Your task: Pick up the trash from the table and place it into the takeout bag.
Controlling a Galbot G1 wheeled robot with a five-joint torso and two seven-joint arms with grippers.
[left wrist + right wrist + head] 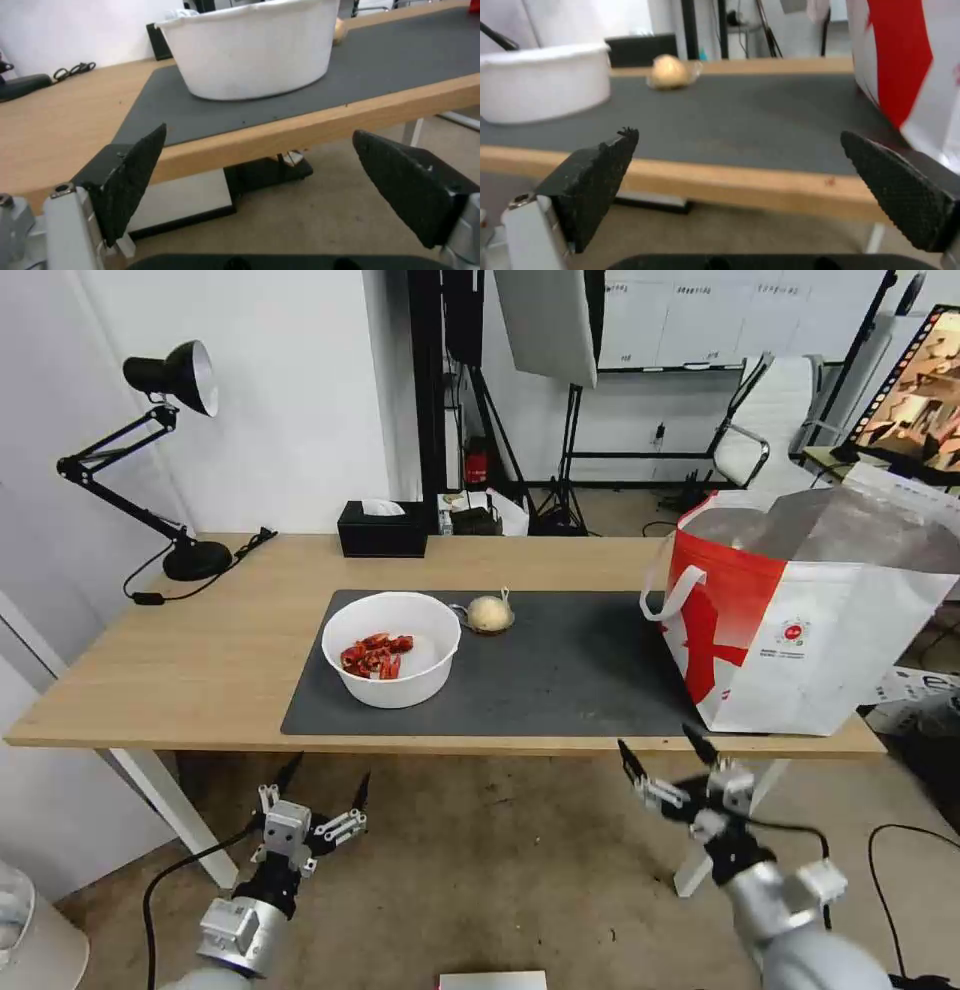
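Trash sits on the dark mat (560, 670) covering the middle of the light-wood bench (200, 650): a white bowl (392, 648) holding red pieces (375, 656), and just behind its right side a tied clear bag with a beige lump (488, 613). The red-and-white takeout bag (800, 620) stands open at the bench's right end, partly on the mat, its foil lining showing. Further back on the wood are a black tissue box (382, 528) and, at the far left, a black desk lamp (165, 460) with its cord. Beyond the bench the room holds light stands, a white chair and a screen.

Both arms hang below the front edge, over the brown floor. The left tool (322, 785) is under the mat's left corner, the right tool (665, 752) below the takeout bag; each has its fingers spread wide and nothing between them.

From the left wrist, the bowl's outer wall (250, 52) looms just past the bench edge, its contents hidden. The right wrist view looks across the mat to the lump bag (669, 72), with the takeout bag's red panel (900, 56) alongside.
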